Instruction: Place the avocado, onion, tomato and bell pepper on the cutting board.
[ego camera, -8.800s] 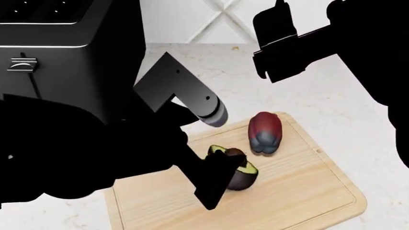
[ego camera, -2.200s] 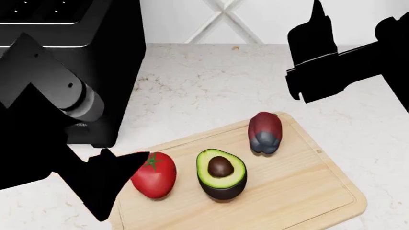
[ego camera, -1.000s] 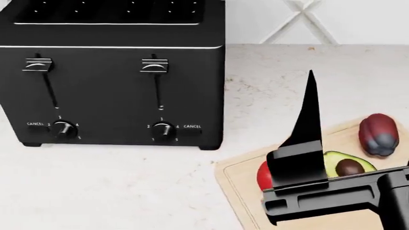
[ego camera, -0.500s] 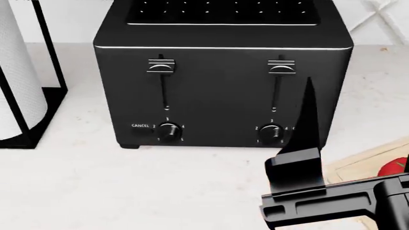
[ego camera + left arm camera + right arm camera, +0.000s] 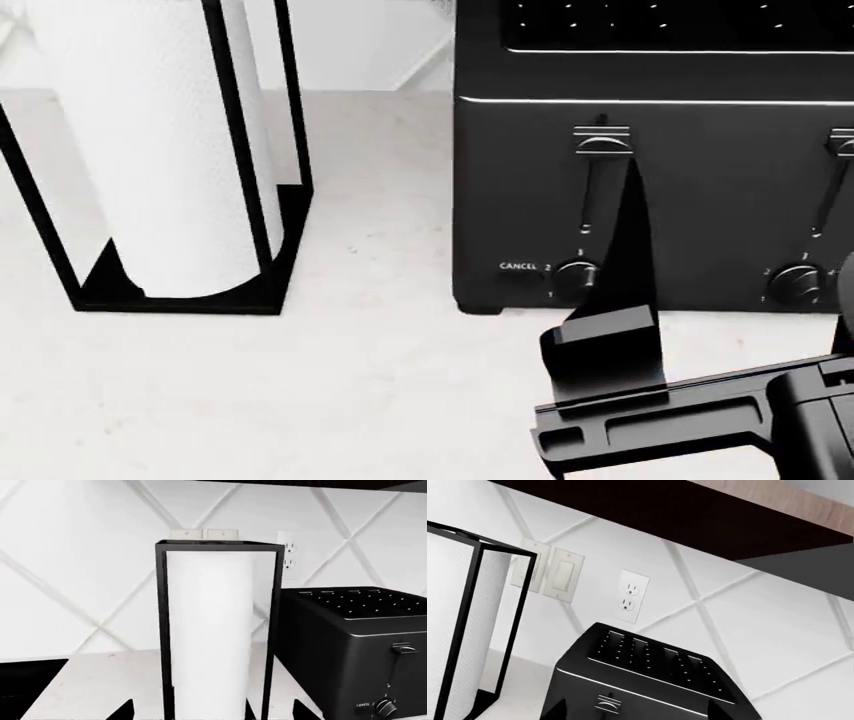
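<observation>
The avocado, onion, tomato, bell pepper and cutting board are all out of view. In the left wrist view, my left gripper [image 5: 213, 715] is open, its two dark fingertips [image 5: 125, 712] wide apart with nothing between them, facing a paper towel roll. The right wrist view has my right gripper [image 5: 639, 714] open and empty too, pointing at the black toaster. The head view catches one right finger [image 5: 630, 250] standing upright in front of the toaster at the lower right. My left gripper does not appear in the head view.
A black four-slot toaster [image 5: 667, 180] stands on the pale speckled counter [image 5: 267, 400]. To its left is a white paper towel roll in a black frame [image 5: 174, 150]. The tiled wall behind carries switches and an outlet [image 5: 630, 596].
The head view has swung left: the board's corner and the tomato have left at the right edge, and the paper towel holder has come in. The right gripper keeps its place in the view.
</observation>
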You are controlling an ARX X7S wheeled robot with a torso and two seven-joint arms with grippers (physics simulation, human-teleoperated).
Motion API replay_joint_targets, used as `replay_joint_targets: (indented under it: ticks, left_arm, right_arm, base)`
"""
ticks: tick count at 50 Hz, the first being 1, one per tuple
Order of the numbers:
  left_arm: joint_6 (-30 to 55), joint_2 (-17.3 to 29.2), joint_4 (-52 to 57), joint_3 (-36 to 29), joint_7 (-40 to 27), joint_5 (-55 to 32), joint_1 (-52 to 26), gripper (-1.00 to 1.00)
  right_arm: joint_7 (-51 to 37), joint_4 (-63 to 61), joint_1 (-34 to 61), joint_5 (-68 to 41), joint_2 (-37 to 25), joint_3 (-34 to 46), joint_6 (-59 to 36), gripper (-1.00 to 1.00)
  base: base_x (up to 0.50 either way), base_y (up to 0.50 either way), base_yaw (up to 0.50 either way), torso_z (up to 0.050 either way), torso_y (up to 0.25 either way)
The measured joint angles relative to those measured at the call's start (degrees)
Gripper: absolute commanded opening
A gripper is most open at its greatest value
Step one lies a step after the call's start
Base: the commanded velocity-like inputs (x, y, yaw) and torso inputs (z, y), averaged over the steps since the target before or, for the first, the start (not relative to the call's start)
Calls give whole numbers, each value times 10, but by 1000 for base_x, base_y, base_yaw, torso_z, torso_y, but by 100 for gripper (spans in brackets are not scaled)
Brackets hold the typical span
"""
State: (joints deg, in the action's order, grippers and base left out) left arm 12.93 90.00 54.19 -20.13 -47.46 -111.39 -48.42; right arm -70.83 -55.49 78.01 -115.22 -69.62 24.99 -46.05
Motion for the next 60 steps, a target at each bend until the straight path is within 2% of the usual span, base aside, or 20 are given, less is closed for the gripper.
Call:
replay_joint_targets:
  ticks: [36, 60]
  left_arm:
    - [-6, 0, 3, 17, -5, 11, 23, 100]
    - [-8, 0, -2, 34, -4, 13, 38, 100]
  right_arm:
    - [9, -12, -31, 11, -10, -16, 9, 100]
    - [5, -3, -14, 4, 7, -11, -5, 100]
  base:
    - [0, 500, 0, 0, 0]
    - [0, 500, 0, 0, 0]
